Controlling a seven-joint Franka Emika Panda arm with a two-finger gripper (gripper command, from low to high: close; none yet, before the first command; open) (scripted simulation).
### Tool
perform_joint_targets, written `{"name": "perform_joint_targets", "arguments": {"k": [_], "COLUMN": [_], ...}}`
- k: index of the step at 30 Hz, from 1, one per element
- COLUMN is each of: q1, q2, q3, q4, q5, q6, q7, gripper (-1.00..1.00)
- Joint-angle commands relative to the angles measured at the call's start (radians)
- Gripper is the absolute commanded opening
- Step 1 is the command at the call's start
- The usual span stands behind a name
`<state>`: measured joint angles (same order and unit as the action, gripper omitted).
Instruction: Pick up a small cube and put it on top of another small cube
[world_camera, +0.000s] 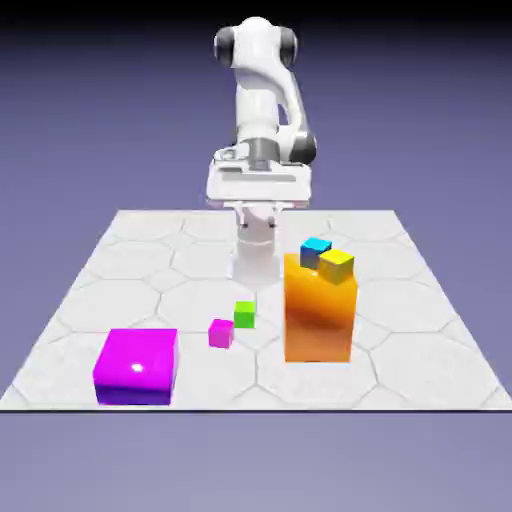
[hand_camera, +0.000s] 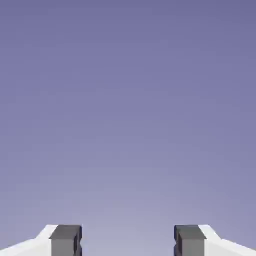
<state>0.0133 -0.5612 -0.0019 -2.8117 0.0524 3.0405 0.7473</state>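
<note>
The small bright green cube (world_camera: 245, 314) rests on the table near the middle, touching nothing. A small magenta cube (world_camera: 221, 333) lies just beside it, toward the exterior view's left and nearer the front. My gripper (world_camera: 258, 208) hangs high at the back of the table, well above and behind both cubes. In the hand view my gripper (hand_camera: 128, 240) is open: its two grey fingertips (hand_camera: 66, 240) stand wide apart with only the plain backdrop between them. No cube shows in the hand view.
A tall orange block (world_camera: 319, 310) stands to the exterior view's right of the green cube, with a small blue cube (world_camera: 316, 247) and a small yellow cube (world_camera: 337, 263) on top. A large magenta block (world_camera: 137, 366) sits at the front left.
</note>
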Motion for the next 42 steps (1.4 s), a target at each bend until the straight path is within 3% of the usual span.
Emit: {"name": "perform_joint_targets", "arguments": {"k": [1, 42], "q1": [0.001, 0.046], "q2": [0.007, 0.307], "q3": [-0.002, -0.065], "q4": [-0.001, -0.058], "q5": [0.044, 1.827], "q6": [0.003, 0.121], "q7": [0.005, 0.219], "gripper": [0.0, 0.0]}}
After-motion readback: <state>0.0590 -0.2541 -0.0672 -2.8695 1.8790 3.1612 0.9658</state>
